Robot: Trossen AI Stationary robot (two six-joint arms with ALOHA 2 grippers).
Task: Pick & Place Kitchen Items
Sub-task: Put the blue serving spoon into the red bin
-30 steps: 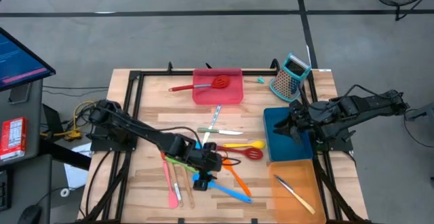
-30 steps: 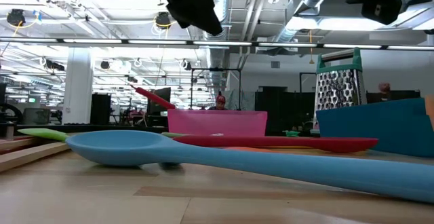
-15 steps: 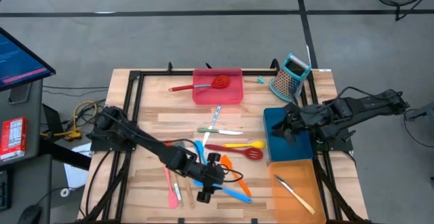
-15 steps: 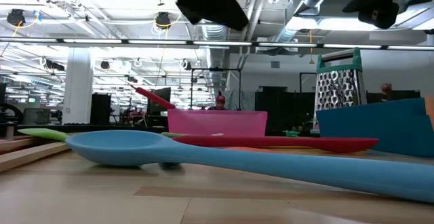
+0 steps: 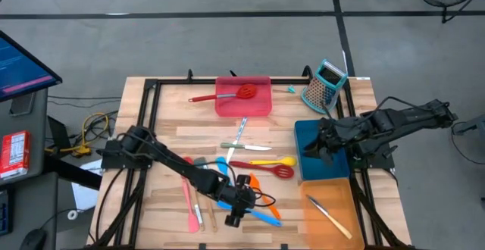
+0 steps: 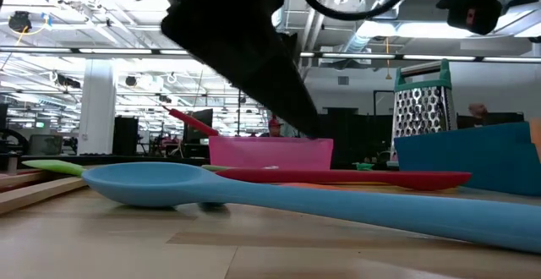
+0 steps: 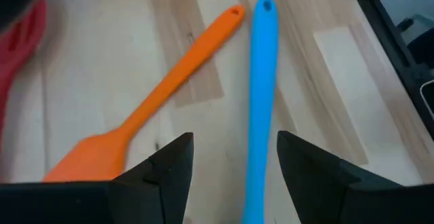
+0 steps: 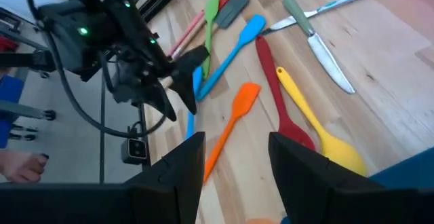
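Left wrist view, blue spoon handle (image 7: 261, 102) between open left claw (image 7: 234, 166) fingers

You face a pale wooden slatted table (image 5: 167, 140) carrying a red rectangular tray (image 5: 243, 106), blue tray (image 5: 311, 132), orange tray (image 5: 330, 193), teal-topped metal grater (image 5: 324, 84), and scattered colourful long-handled utensils (image 5: 261, 167).

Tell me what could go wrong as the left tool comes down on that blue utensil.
The left tool, open, straddles the blue spoon's handle, but the orange spatula lies close beside it, so a finger may nudge or pinch it too. The long spoon, once gripped near its middle, may tip and sweep neighbouring utensils.
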